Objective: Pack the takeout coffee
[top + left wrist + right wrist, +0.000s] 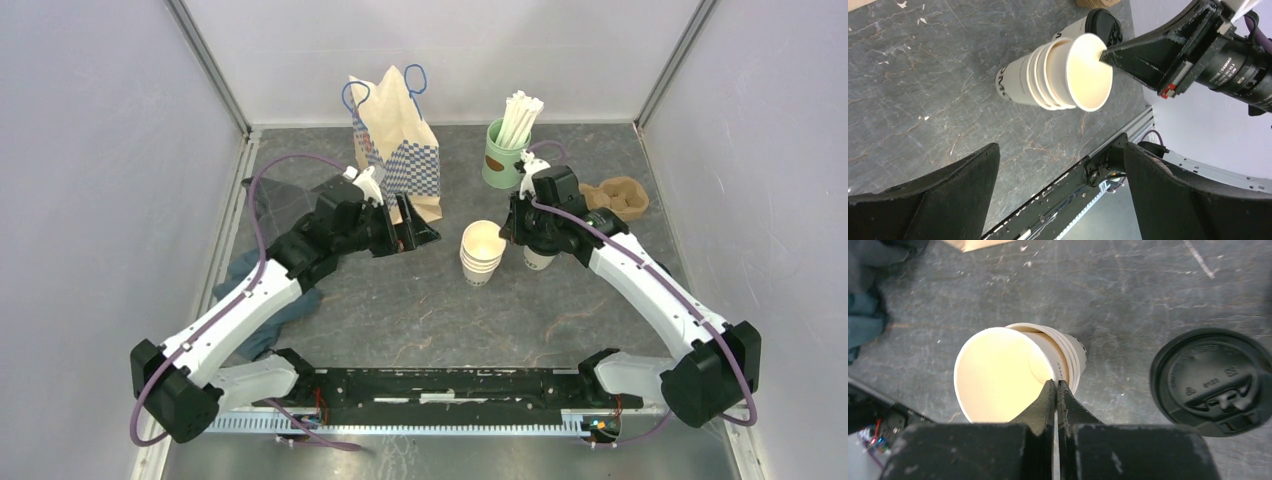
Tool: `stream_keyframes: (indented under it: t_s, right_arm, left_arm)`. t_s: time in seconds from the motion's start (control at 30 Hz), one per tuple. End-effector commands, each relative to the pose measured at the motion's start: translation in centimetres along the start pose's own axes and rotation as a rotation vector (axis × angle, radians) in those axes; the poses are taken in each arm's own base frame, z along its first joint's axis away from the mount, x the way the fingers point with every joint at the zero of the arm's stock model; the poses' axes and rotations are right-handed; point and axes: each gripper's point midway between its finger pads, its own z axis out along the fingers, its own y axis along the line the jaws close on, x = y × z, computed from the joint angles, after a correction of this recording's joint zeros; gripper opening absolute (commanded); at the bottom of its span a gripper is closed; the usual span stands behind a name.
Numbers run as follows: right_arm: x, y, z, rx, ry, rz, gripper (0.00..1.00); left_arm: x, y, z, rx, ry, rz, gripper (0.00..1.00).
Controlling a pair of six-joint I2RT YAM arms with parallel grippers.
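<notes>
Overhead first: stack of small white paper cups [482, 252] hangs open-mouthed from the right tool over grey stone-look counter [400, 310]. A white paper cup with round black plastic lid [538, 260] sits just right of stack. Brown paper bag with blue check panel [397, 140] stands upright behind-left of stack. Brown pulp carrier [620, 196] lies well right of stack, no cup in it. Judged early: one coffee capped, nothing visibly packed, bag interior unseen. At stack's right rim, the right tool [507, 233]; left of stack and apart from it, the left tool [412, 232].

Left wrist view: left tool spread wide, holding nothing. Stack hangs ahead of it, untouched by it. Right tool's tips meet the top cup's rim.

Right wrist view: right tool [1055, 385] all but closed, one finger inside the top cup's wall, one outside; it holds the stack by the rim. Lidded cup just right of stack, clear of the tool.
</notes>
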Motion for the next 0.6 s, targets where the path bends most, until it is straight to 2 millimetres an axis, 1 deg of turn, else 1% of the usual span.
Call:
stream_keyframes:
  t_s: [0.0,0.17,0.37,0.47,0.53,0.57]
  right_arm:
    - [-3.5,-2.3,-0.4,0.142,-0.158,-0.009,0.00]
    - [-5.7,-4.3,0.2,0.238,-0.233,0.038,0.00]
    - [-8.1,-8.8,0.9,0.310,-0.265,0.105,0.00]
    - [-8.7,-10.6,1.2,0.320,-0.260,0.134,0.00]
    - [-9.2,-11.6,0.9,0.340,-0.269,0.146,0.00]
    - [-9.6,-11.8,0.8,0.332,-0.279,0.151,0.00]
  left_arm:
    - [-1.1,-0.7,-2.3,-0.029,-0.032,0.064,1.00]
    - [-2.0,-1.8,-3.5,-0.028,-0.044,0.083,1.00]
    - [-2.9,-2.4,-4.2,-0.048,-0.047,0.123,1.00]
    - [-3.3,-2.5,-4.6,-0.065,-0.045,0.147,1.00]
    - [-3.6,-2.6,-4.7,-0.076,-0.045,0.163,1.00]
    - [-3.8,-2.7,-4.8,-0.080,-0.047,0.173,1.00]
